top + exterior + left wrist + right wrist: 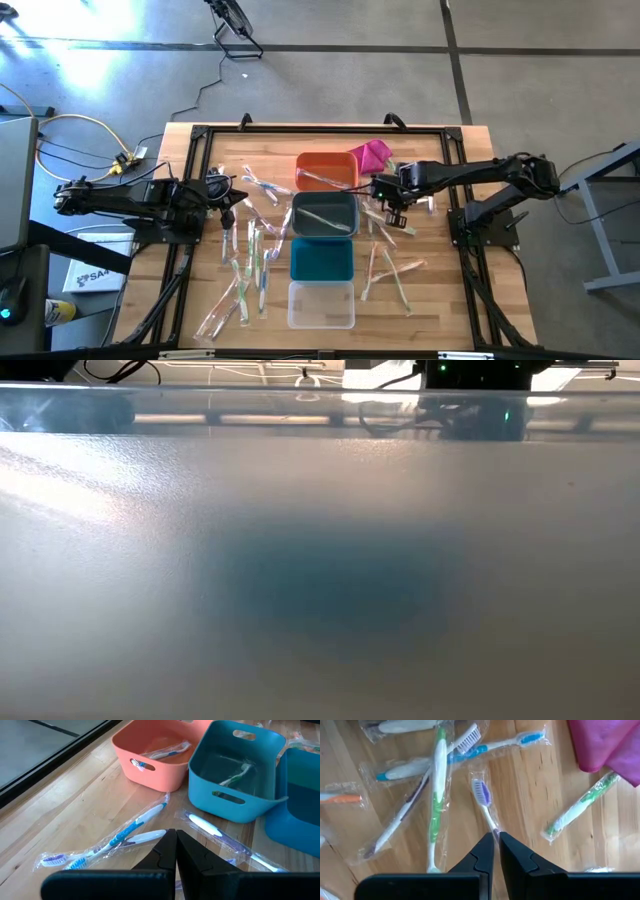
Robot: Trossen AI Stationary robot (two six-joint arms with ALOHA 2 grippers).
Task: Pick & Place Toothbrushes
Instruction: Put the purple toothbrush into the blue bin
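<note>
Wrapped toothbrushes lie flat on the wooden table, a scatter on the left (250, 262) and a few on the right (390, 272). One lies in the orange bin (325, 170) and one in the grey-blue bin (323, 214). My right gripper (392, 207) stands right of those bins, pointing steeply down, shut on a toothbrush with purple bristles (481, 792). Left of the bins my left gripper (226, 193) hovers shut (176, 837) and holds nothing, above a blue-and-white toothbrush (125, 832). My right gripper pinches the purple-bristled toothbrush's handle (493, 826) between its two fingertips, through the clear wrapper. The fingers come from above, slanting steeply down, and lie along the brush. The bristle end points away from the fingers; I cannot tell whether it still rests on the table.
A teal bin (322, 258) and a clear bin (321, 304) stand nearer the front, in line with the other two. The magenta cloth (370, 155) lies at the back, right of the orange bin. A black frame (190, 135) rims the table. The low view is blocked by something close.
</note>
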